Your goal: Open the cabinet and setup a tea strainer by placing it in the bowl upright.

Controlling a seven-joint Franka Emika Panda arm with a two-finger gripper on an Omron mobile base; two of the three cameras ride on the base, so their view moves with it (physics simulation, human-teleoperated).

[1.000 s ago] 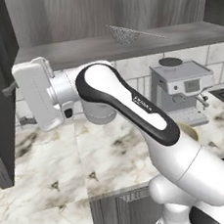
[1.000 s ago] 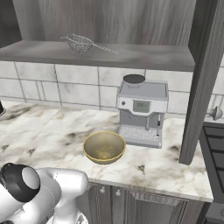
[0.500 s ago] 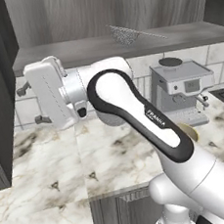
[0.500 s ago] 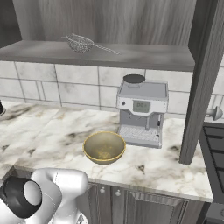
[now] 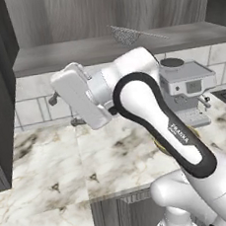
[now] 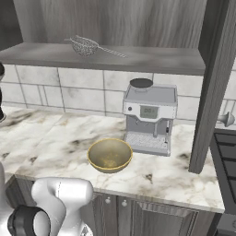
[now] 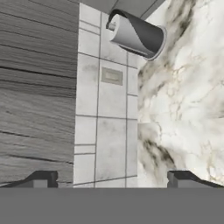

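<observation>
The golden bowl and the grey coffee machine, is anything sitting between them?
No. In the right base view, the round golden-olive bowl sits just in front of the boxy grey coffee machine, with only a thin strip of bare marble counter between.

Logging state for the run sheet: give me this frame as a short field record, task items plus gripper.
cabinet: doors open, shelf exposed
tea strainer: on the cabinet shelf, handle pointing right
bowl: on the marble counter, left front of the coffee machine, nothing in it
gripper: open, holding nothing, facing the tiled wall
task step: strainer not yet picked
</observation>
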